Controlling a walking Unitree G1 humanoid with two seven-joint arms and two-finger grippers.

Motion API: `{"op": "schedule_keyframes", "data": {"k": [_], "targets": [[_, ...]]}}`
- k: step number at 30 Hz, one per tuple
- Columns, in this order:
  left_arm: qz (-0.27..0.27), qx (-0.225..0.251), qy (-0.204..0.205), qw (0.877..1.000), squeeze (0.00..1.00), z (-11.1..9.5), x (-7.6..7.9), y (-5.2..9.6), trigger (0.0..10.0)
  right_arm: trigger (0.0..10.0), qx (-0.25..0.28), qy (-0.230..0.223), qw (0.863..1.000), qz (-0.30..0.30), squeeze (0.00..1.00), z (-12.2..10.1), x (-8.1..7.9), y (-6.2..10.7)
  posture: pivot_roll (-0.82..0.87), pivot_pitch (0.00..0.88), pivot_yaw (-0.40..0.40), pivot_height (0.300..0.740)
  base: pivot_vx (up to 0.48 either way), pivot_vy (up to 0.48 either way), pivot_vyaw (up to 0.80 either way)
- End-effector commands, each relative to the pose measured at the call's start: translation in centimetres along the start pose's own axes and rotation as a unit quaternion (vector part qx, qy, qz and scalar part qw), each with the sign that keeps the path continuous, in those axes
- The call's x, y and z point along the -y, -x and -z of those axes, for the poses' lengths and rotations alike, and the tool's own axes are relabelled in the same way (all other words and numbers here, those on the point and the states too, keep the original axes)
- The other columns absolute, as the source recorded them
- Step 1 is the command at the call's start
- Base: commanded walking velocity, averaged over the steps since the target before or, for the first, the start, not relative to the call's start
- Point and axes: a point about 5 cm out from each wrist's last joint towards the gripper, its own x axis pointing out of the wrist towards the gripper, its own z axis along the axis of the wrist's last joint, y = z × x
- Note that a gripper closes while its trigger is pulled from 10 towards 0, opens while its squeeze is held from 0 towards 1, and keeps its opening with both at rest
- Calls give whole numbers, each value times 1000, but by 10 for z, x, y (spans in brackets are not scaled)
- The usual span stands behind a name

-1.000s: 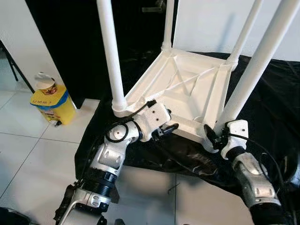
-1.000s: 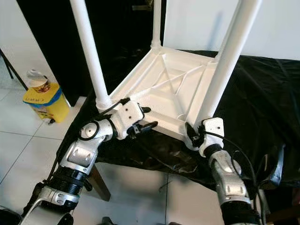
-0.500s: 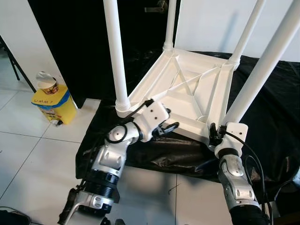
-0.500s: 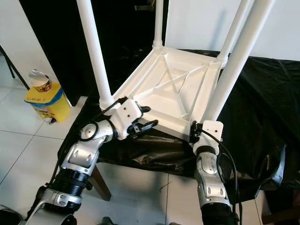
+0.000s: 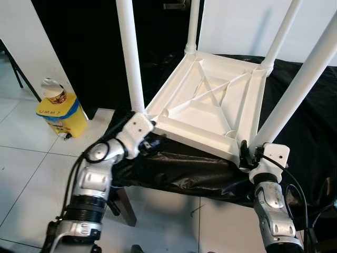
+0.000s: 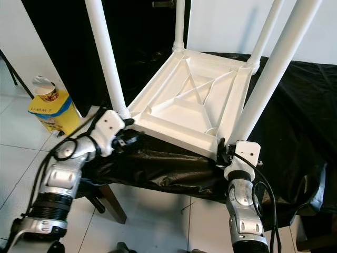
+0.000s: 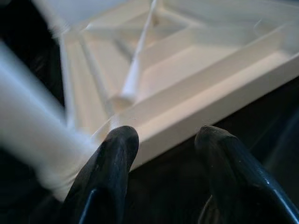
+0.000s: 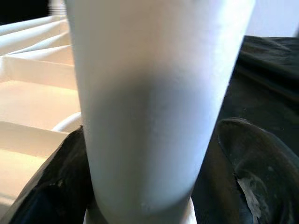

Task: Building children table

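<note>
A white children's table (image 5: 210, 105) lies upside down on a black cloth (image 5: 310, 105), its four legs pointing up. My left gripper (image 5: 151, 142) is at the table's near-left corner, beside the base of the near-left leg (image 5: 129, 52). In the left wrist view its fingers (image 7: 119, 158) stand open, apart from the frame's rim. My right gripper (image 6: 221, 153) is at the foot of the near-right leg (image 5: 295, 89). In the right wrist view the leg (image 8: 154, 93) stands between the fingers (image 8: 252, 163), with a slight gap on one side.
A yellow bin (image 5: 57, 113) with a blue rim and a cup on top stands on the white tile floor at the left. A dark door stands behind the table. Under the cloth's near edge a wooden support leg (image 5: 126, 205) shows.
My left gripper has moved left along the table's front rail to the near-left corner. The right gripper has settled closer around the base of the near-right leg.
</note>
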Motion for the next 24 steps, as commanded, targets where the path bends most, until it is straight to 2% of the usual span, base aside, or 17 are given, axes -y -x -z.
{"op": "schedule_keyframes", "data": {"k": [1,4,5,6,7,8,9,10,12,13,14,16,17,18,21,23,24], "targets": [[-76,-5,5,997,0,6,-10,7,10000,10000,-20,17,998,58,0,9,24,4,-52,57,7,740,0,0,0],[-78,-15,1,997,0,11,-14,12,10000,10000,-17,25,996,79,0,8,32,4,-53,62,12,740,0,0,0],[-83,-30,-6,996,0,17,-21,20,10000,10000,-18,33,994,105,0,9,42,5,-59,67,21,740,0,0,0],[-83,-30,-6,996,0,17,-21,20,10000,10000,-18,33,994,105,0,9,42,5,-59,67,21,740,0,0,0],[-91,-43,-12,995,0,22,-27,26,10000,10000,-20,36,992,122,0,10,49,5,-60,67,22,740,0,0,0],[-91,-43,-12,995,0,22,-27,26,10000,10000,-20,36,992,122,0,10,49,5,-60,67,22,740,0,0,0],[-105,-59,-21,992,0,27,-37,33,10000,10000,-21,40,989,138,0,10,55,6,-62,69,24,740,0,0,0],[-105,-59,-21,992,0,27,-37,33,10000,10000,-21,40,989,138,0,10,55,6,-62,69,24,740,0,0,0],[-174,-92,-37,980,0,35,-67,40,10000,10000,-26,44,986,157,0,12,64,8,-65,68,24,740,0,0,0],[-174,-92,-37,980,0,35,-67,40,10000,10000,-26,44,986,157,0,12,64,8,-65,68,24,740,0,0,0],[-215,-111,-49,969,0,38,-81,41,10000,10000,-26,44,987,151,0,12,63,8,-69,68,22,740,0,0,0],[-277,-134,-53,950,0,40,-99,39,10000,10000,-18,45,991,124,0,10,56,9,-77,66,24,740,0,0,0],[-277,-134,-53,950,0,40,-99,39,10000,10000,-18,45,991,124,0,10,56,9,-77,66,24,740,0,0,0],[-304,-137,-51,941,0,38,-105,36,10000,10000,-14,39,993,109,0,9,51,10,-79,64,25,740,0,0,0],[-324,-137,-49,935,0,36,-110,34,10000,10000,-9,34,995,95,0,8,47,11,-79,64,25,740,0,0,0],[-358,-130,-36,924,0,29,-117,27,10000,10000,5,26,999,47,0,5,32,16,-97,57,28,740,0,0,0],[-358,-130,-36,924,0,29,-117,27,10000,10000,5,26,999,47,0,5,32,16,-97,57,28,740,0,0,0]]}}
